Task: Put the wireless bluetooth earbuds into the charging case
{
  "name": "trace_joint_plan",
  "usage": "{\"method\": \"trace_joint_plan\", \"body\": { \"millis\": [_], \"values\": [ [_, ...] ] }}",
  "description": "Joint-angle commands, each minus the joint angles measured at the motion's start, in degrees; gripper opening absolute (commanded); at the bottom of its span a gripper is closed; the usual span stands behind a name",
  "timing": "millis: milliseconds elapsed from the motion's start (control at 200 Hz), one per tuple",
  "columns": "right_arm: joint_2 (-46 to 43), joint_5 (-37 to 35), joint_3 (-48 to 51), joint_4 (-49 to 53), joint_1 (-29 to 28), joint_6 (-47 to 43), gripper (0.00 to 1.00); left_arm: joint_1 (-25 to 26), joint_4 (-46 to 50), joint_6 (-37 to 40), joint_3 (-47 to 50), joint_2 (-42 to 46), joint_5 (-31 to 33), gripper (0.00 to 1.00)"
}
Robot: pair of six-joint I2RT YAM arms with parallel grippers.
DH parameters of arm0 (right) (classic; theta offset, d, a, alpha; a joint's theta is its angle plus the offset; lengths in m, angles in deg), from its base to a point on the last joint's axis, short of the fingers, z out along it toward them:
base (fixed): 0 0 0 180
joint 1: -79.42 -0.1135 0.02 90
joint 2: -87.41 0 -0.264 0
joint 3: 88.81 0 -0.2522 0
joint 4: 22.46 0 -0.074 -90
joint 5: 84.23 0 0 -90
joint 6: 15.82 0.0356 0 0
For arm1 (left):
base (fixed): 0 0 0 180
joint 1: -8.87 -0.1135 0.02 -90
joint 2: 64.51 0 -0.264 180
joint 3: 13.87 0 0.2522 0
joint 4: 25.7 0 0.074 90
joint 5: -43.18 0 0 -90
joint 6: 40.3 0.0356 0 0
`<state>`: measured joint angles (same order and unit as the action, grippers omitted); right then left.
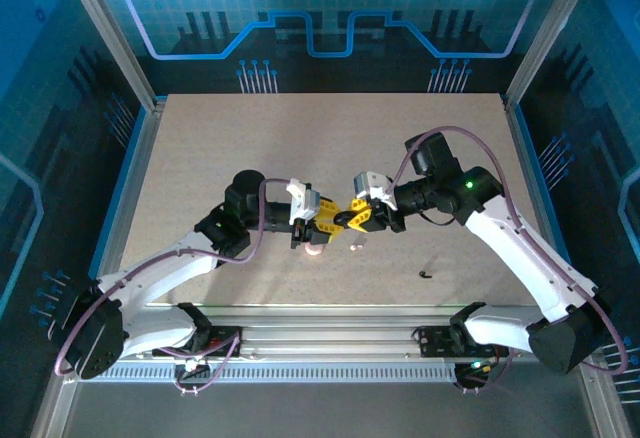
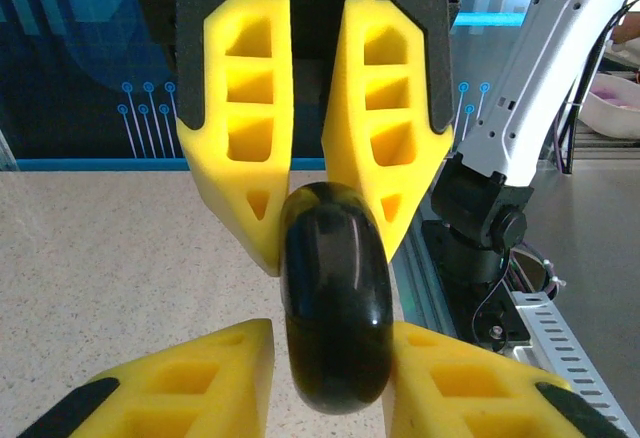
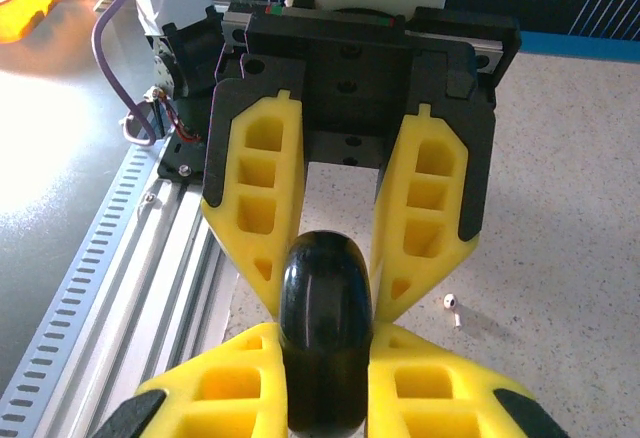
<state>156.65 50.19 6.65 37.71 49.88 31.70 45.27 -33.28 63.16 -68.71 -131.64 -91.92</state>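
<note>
The right claw [image 3: 325, 373] clenches the black charging case [image 2: 335, 298] edge-on as the left claw closes around it; white earbud [image 3: 452, 305] lies on table [image 3: 560, 158] beside right claw.

A flat beige speckled tabletop [image 1: 300, 148] is bordered by blue edging at the sides and by a ribbed aluminium rail [image 1: 330, 338] along the near edge. A tiny whitish earbud piece [image 1: 357, 248] is laid on the bare surface in the near half. In the right wrist view the same whitish earbud piece [image 3: 451, 306] is seen lying loose on the speckled top. Just left of it, a pale pink round item [image 1: 314, 250] is partly covered from above. Right of the whitish piece, slightly nearer the rail and well apart, a small black curved earbud piece [image 1: 425, 275] is laid alone.
</note>
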Motion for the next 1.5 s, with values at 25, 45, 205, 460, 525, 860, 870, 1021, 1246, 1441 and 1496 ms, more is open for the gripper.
{"method": "trace_joint_plan", "body": {
  "millis": [25, 45, 205, 460, 525, 860, 870, 1021, 1246, 1441, 1496],
  "values": [
    [-0.15, 3.45, -1.15, -0.36, 0.56, 0.73, 0.16, 0.34, -1.86, -0.71, -0.05, -0.89, -0.95, 0.33],
    [0.0, 3.42, -1.2, -0.36, 0.6, 0.66, 0.16, 0.34, -2.03, -0.81, 0.01, -0.98, -0.94, 0.33],
    [0.64, 3.91, -1.9, -0.49, 0.62, 1.02, 0.16, 0.44, -2.47, -1.19, 0.07, -1.24, -1.12, 0.27],
    [1.62, 3.48, -2.17, -0.94, 0.64, 1.88, 0.25, 0.51, -2.19, -1.02, -0.05, -0.72, -1.07, 0.13],
    [1.28, 2.39, -1.84, -2.01, 0.71, 3.03, 0.36, 0.51, -2.12, -0.9, 0.07, -0.63, -0.93, 0.13],
    [0.08, -0.25, -0.67, -5.5, 1.37, 6.07, 0.47, 0.47, -2.26, -1.06, 0.22, -0.24, -1.21, 0.12],
    [0.04, -0.42, -0.67, -5.51, 1.43, 6.09, 0.47, 0.52, -2.25, -1.08, 0.21, -0.2, -1.19, 0.12],
    [-0.39, -2.96, -0.24, -7.39, 2.85, 8.52, 0.46, 0.55, -2.13, -1.06, 0.41, 0.08, -1.06, 0.12],
    [-1.94, -2.03, 1.92, -13.22, 6.15, 14.37, 0.46, 0.58, -2.29, -1.14, 0.65, 0.25, -0.95, 0.12],
    [-2.0, -3.45, 2.8, -14.26, 6.86, 16.26, 0.46, 0.59, -3.84, -2.11, 1.0, -0.01, -0.92, 0.11],
    [-2.14, -3.27, 2.87, -14.45, 7.04, 16.78, 0.46, 0.66, -4.35, -2.49, 1.05, -0.19, -0.95, 0.11]
  ]
}}
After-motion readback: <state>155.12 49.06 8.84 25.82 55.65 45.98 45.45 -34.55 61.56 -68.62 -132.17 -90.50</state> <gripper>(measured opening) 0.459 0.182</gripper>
